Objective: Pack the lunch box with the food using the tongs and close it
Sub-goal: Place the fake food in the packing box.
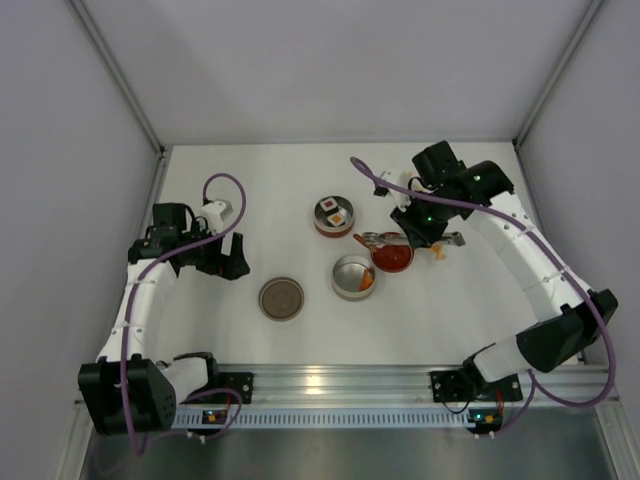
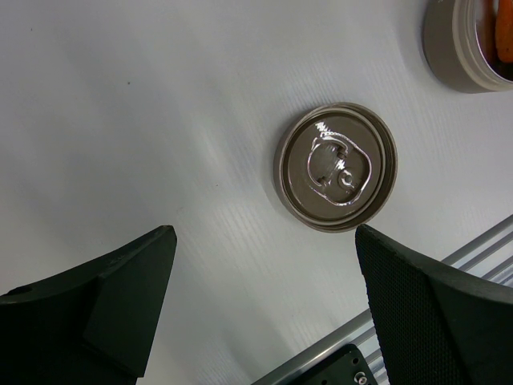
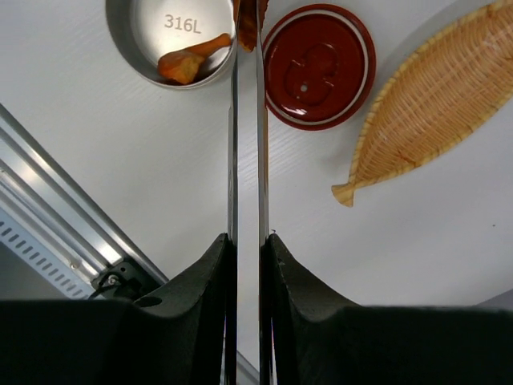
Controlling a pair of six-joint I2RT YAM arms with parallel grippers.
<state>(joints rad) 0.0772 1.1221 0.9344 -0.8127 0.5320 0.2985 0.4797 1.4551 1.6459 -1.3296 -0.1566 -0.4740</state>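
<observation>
One pair of tongs (image 3: 260, 160): squeezed narrow, blades almost parallel up the centre of the right wrist view, an orange piece (image 3: 250, 22) pinched at the tips (top edge of the frame).
Right gripper (image 3: 247, 241): clamped on the tongs' middle.
Steel tin (image 3: 152, 32): upper left, beside the tips, an orange chunk (image 3: 186, 64) inside.
Red dish (image 3: 319, 66): just right of the tips.
Wicker tray (image 3: 433, 96): far right.
Two white blocks: in the round tin (image 1: 322, 230), centre of the top view.
Left gripper (image 2: 264, 241): spread wide to the left of a metal lid (image 2: 335, 167).
</observation>
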